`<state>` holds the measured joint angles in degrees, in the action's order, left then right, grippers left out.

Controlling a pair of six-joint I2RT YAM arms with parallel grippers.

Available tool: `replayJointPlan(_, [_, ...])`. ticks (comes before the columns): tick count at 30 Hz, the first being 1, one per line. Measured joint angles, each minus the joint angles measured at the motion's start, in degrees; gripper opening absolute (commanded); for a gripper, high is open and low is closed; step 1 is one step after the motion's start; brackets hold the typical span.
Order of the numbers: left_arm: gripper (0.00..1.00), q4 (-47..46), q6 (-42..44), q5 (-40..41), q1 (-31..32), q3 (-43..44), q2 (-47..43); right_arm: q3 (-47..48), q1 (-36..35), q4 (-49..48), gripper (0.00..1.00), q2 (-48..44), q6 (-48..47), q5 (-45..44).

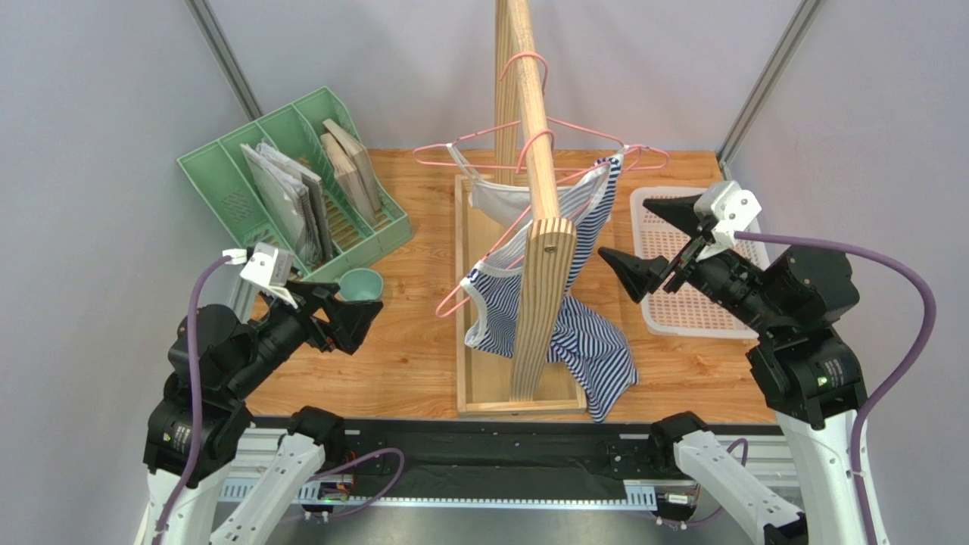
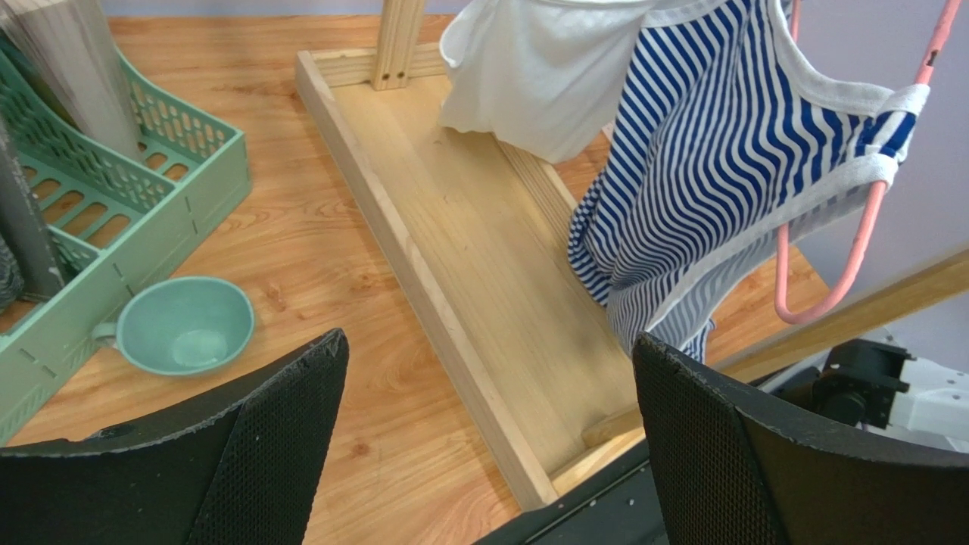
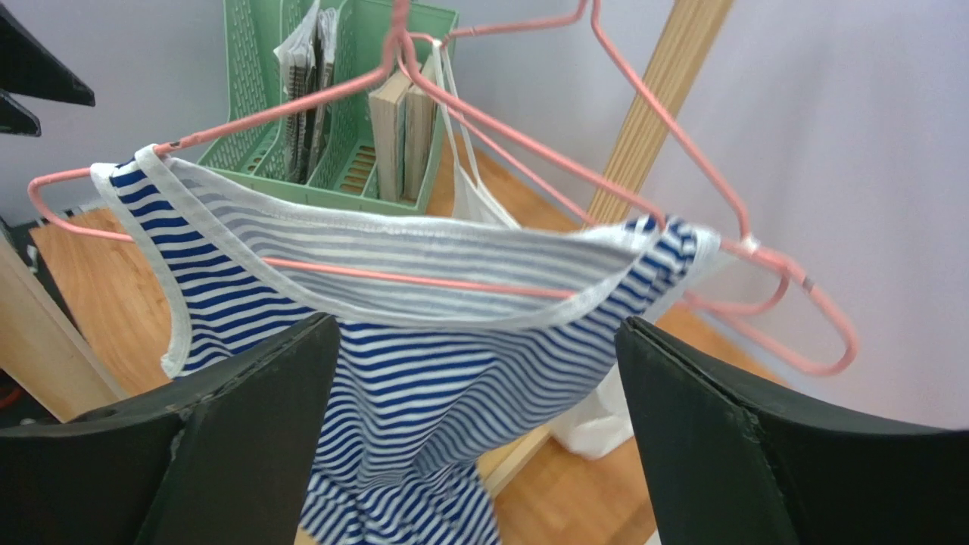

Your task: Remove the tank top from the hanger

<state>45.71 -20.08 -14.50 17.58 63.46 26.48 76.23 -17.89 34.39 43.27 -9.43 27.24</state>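
A blue-and-white striped tank top hangs on a pink hanger from the wooden rail, its hem drooping onto the rack's base. In the right wrist view the tank top fills the gap ahead, its neckline stretched over the hanger. My right gripper is open just right of the top and is not touching it. My left gripper is open to the left, well above the table and apart from the tank top. A white garment hangs on another pink hanger behind.
A green file organizer with books stands at the back left, with a teal cup in front of it. A white slotted basket lies right of the rack. The rack's wooden base tray runs down the middle of the table.
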Motion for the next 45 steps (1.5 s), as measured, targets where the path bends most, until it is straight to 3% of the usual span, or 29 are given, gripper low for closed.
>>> replayJointPlan(13, [0.98,1.9,0.3,-3.0,0.0,2.5,-0.2,-1.6,-0.2,-19.0,0.78,10.0,-15.7,9.5])
replayJointPlan(20, [0.98,2.2,-0.2,-4.0,0.0,3.5,-0.2,1.9,-2.5,-19.9,0.61,16.1,-20.0,13.5])
replayJointPlan(28, [0.98,1.6,-1.8,-7.8,0.0,5.8,-0.2,2.8,-6.0,-19.9,0.54,17.9,-23.2,14.4])
replayJointPlan(45, [0.98,1.7,-3.5,-9.0,0.0,6.6,-0.2,2.7,-9.5,-24.1,0.13,18.4,-23.9,9.8])
